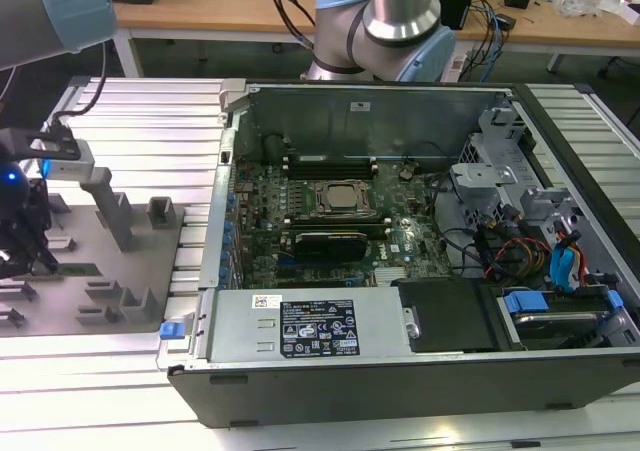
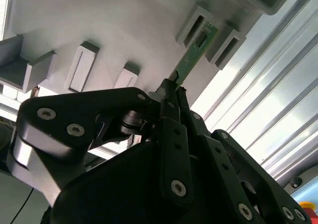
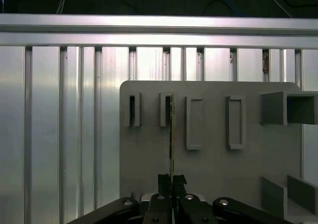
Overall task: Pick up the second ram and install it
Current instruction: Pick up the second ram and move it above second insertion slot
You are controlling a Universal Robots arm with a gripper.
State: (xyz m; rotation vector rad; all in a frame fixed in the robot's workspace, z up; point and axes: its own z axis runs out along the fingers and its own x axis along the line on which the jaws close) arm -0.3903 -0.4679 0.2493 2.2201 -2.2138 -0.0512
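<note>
One ram [image 2: 195,55] clamped between fingers [image 2: 168,106], grey slotted tray [image 3: 213,169], ribbed aluminium table [image 3: 59,134], wooden desks [image 1: 200,16] behind.

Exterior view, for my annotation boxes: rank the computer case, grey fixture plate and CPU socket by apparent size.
1. computer case, clearly largest.
2. grey fixture plate, though the picture's edge cuts it off.
3. CPU socket, smallest.
</note>
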